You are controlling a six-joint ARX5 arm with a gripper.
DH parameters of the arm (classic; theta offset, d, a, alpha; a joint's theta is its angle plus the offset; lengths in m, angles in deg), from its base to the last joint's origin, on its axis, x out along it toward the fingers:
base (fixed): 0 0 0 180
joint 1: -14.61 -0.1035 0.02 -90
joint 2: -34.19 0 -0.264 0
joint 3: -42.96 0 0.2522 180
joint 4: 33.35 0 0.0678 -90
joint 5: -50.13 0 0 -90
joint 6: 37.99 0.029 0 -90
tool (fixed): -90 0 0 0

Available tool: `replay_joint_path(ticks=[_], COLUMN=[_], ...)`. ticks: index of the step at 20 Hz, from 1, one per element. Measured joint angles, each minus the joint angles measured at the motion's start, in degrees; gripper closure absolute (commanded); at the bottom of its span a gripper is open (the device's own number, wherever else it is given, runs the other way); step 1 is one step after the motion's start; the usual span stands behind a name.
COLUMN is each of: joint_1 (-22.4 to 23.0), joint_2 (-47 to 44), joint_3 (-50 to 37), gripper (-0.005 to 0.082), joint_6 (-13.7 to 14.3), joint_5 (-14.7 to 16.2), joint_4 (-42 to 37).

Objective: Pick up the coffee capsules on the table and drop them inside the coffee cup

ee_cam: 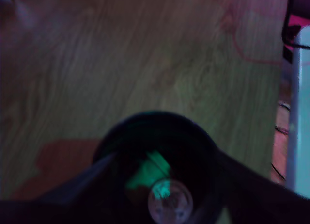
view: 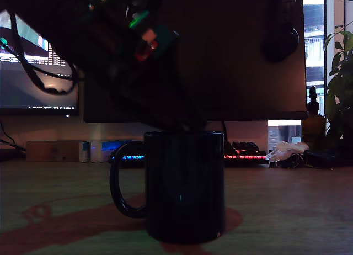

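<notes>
The wrist view looks straight down into the dark coffee cup, whose round rim stands on a wooden table with pale grain. Inside the cup lies a small round capsule, pale and glossy, beside a green glow. Dark gripper fingers frame the cup on both sides; their spread is unclear.

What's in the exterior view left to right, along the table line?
Cardboard box → mug handle → coffee cup → keyboard → crumpled wrapper → brown bottle → plant.
</notes>
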Motion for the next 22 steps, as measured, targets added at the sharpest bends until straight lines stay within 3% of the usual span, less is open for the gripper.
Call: replay_joint_path(ticks=[5,14,22], joint_1=[0.0,-1.31,-13.03], joint_2=[6.91,19.65,25.38], joint_3=[1.07,1.09,-2.43], gripper=[0.079,0.079,0.079], joint_6=[-1.42,-2.54,-2.56], joint_5=[-0.09,-5.95,-6.16], joint_4=[1.51,6.1,6.45])
